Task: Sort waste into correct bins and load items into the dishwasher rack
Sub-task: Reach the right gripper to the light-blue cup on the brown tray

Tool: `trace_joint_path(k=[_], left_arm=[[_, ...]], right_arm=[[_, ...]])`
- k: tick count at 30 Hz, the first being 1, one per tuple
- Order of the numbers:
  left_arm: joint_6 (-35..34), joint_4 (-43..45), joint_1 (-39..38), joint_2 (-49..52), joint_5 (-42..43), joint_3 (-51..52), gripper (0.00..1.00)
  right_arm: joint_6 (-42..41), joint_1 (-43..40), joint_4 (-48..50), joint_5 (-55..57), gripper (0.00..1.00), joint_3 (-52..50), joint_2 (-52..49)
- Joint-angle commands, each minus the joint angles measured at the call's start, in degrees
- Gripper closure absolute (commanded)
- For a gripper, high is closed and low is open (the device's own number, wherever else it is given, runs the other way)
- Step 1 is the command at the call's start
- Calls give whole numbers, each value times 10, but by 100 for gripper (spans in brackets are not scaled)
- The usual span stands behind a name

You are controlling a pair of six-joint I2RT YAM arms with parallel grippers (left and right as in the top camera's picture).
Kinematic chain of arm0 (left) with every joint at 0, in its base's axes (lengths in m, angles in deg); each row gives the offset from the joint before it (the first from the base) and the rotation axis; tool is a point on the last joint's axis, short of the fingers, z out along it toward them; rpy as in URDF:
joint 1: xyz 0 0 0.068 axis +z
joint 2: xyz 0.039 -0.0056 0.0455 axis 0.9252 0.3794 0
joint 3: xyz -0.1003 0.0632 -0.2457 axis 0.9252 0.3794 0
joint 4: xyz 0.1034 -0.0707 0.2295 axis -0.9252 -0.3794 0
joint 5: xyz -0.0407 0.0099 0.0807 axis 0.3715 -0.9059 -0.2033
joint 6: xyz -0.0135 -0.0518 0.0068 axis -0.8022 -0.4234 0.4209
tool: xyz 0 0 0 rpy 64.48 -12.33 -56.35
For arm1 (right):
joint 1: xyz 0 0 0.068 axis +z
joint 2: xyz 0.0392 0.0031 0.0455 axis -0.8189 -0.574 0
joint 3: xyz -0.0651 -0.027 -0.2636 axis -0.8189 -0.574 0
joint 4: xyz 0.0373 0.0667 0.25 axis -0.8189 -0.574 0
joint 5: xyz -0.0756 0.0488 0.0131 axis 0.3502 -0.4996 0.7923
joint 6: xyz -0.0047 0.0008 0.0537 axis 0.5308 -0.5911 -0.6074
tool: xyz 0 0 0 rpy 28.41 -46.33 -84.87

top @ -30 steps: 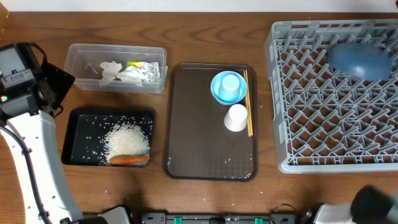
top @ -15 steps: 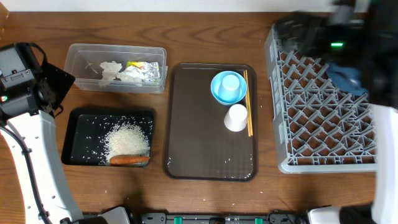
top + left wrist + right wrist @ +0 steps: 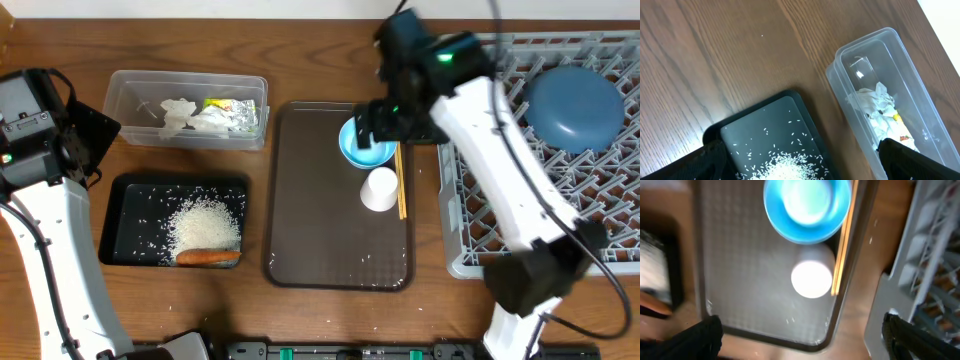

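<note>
Overhead, shows right end effector (image 3: 392,128) above light blue bowl (image 3: 351,151), near middle of far edge. From left wrist, finds left end effector (image 3: 797,152) spread wide over black tray (image 3: 755,125) by left edge. From right wrist, shows fingers (image 3: 702,335) apart, empty; risks knocking white cup (image 3: 811,279) or chopsticks (image 3: 842,245) when descending.

Right wrist view all blurred; rack (image 3: 935,230) and black tray (image 3: 662,230) cut by edges. Overhead: right arm (image 3: 490,140) hides part of bowl (image 3: 352,150). Left wrist: tub (image 3: 875,55) cut off at the bottom right.
</note>
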Motion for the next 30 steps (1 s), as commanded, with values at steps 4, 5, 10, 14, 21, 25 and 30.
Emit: trace_joint_path(k=[4,5,10,14,21,25,30], left_arm=[[-1,-1,2,3,-7,-6,0],[-1,-1,2,3,-7,-6,0],[-1,-1,2,3,-7,-5,0],[-1,-1,2,3,-7,-5,0],[-1,-1,2,3,-7,-6,0],[-1,-1,2,3,-7,-5,0],[-1,-1,2,3,-7,-5,0]], right_arm=[[-9,44,-21,26,2,2,-63],[-9,48,-26,30,1,2,-71],[-43,55,-42,77,1,1,-104],[-42,51,-30,87,1,-16,-106],[-29,46,21,80,1,-105,-106],[-29,46,64,64,1,-149,-106],[-29,46,82,63,2,-165,-106]])
